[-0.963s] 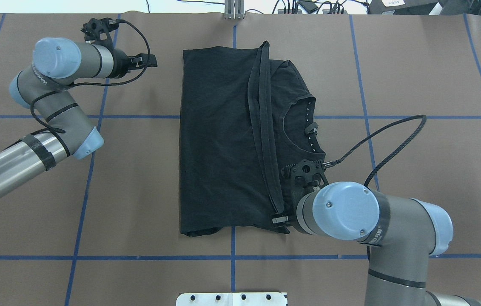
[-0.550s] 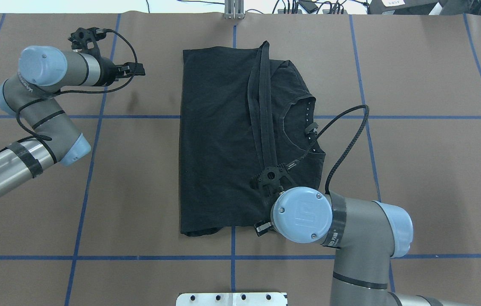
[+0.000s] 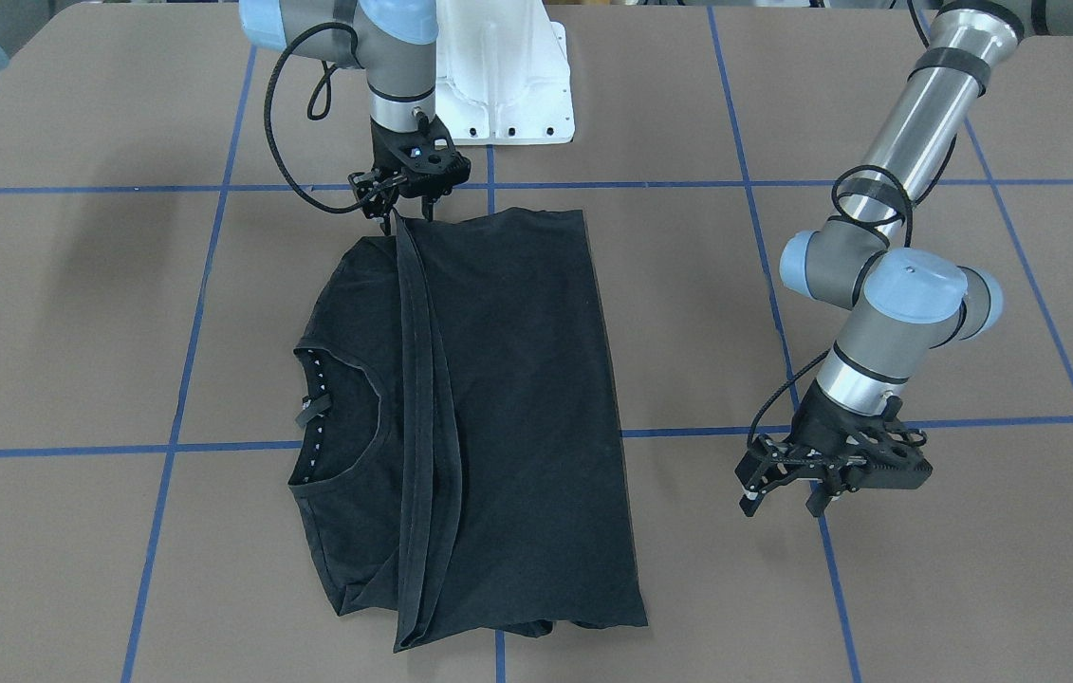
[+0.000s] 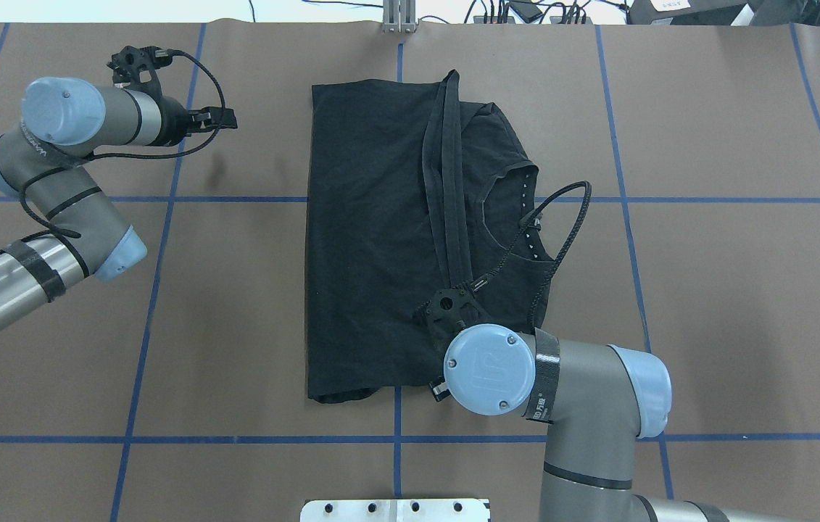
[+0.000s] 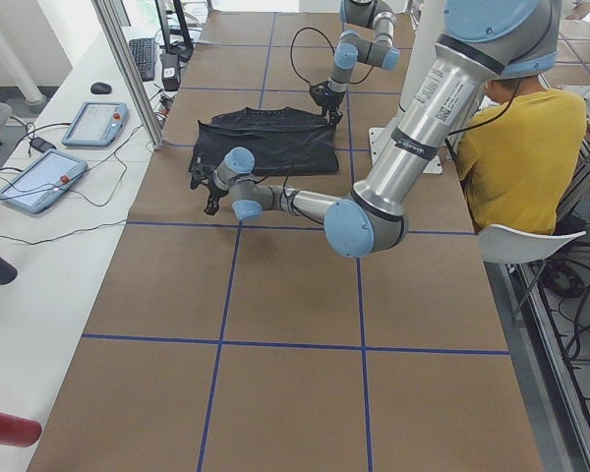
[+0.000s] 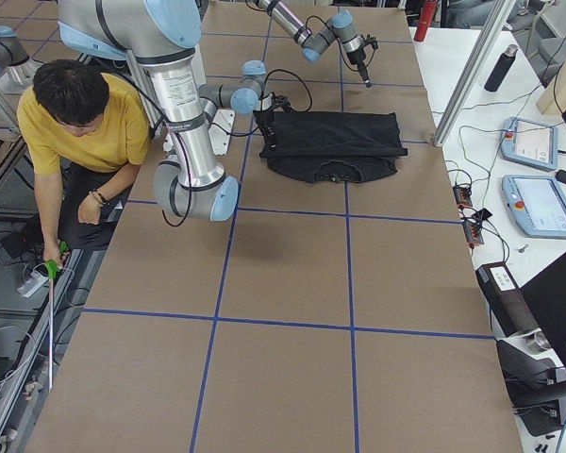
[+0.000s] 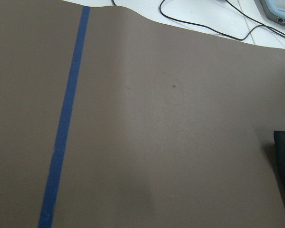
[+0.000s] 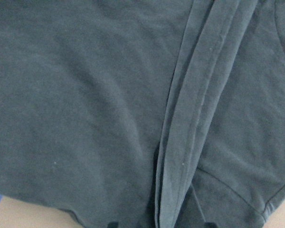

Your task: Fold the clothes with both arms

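Note:
The black T-shirt (image 4: 366,239) lies flat in the middle of the table, folded over, with its hem band (image 4: 449,203) running beside the collar (image 4: 518,217). It also shows in the front view (image 3: 517,379) and fills the right wrist view (image 8: 85,95). No graphic shows. My right gripper (image 3: 408,220) hangs over the hem band's corner at the shirt's edge nearest the robot, jaws apart. One of its fingers (image 4: 441,391) shows under the wrist. My left gripper (image 3: 785,501) is open and empty above bare table, well clear of the shirt's side.
The white pedestal base (image 3: 503,85) stands at the robot's edge of the table. Blue tape lines (image 4: 156,290) cross the brown table cover. A person in a yellow shirt (image 6: 75,123) sits beside the base. Tablets (image 6: 538,203) and cables lie on the far white bench.
My right arm has swung left along the shirt's near edge, over the hem corner. My left arm has drawn back to the left, away from the shirt. The shirt has not moved.

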You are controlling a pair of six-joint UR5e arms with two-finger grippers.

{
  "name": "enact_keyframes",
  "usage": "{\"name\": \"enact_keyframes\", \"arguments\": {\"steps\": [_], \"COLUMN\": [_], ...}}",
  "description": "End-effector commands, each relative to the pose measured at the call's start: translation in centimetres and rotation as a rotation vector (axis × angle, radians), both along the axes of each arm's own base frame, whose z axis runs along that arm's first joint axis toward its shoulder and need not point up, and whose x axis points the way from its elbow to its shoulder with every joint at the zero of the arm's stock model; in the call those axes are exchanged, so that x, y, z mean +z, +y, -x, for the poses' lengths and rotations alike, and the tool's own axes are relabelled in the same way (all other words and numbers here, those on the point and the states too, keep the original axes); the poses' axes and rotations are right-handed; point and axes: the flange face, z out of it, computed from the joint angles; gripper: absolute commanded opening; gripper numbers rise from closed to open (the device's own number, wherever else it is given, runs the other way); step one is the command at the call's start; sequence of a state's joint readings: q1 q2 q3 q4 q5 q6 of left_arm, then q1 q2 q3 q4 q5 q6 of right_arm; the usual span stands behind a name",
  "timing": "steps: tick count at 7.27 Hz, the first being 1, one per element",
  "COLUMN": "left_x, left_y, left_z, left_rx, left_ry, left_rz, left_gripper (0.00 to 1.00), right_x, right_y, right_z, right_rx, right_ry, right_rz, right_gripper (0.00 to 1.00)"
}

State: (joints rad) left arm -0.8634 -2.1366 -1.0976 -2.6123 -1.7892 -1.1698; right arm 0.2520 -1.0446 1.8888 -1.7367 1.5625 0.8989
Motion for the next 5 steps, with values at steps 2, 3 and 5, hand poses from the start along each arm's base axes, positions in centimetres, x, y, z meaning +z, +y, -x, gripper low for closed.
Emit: {"name": "enact_keyframes", "arguments": {"steps": [2, 3, 5], "left_x": [0.18, 0.66, 0.74], "left_y": [-0.41, -0.53, -0.72], "left_z": [0.58, 0.64, 0.93], "left_rx": [-0.010, -0.011, -0.016], "left_ry": [-0.003, -0.009, -0.010], "left_rz": [0.002, 0.009, 0.010], "left_gripper": [0.99, 0.99, 0.99], "right_x": [0.89, 1.12, 1.03], "right_y": [-0.05, 0.10, 0.20], "right_z": [0.63, 0.88, 0.95], "right_rx": [-0.004, -0.008, -0.010], "right_ry": [0.017, 0.021, 0.020], "right_rz": [0.002, 0.004, 0.005], "right_gripper": [0.64, 0.57, 0.00]}}
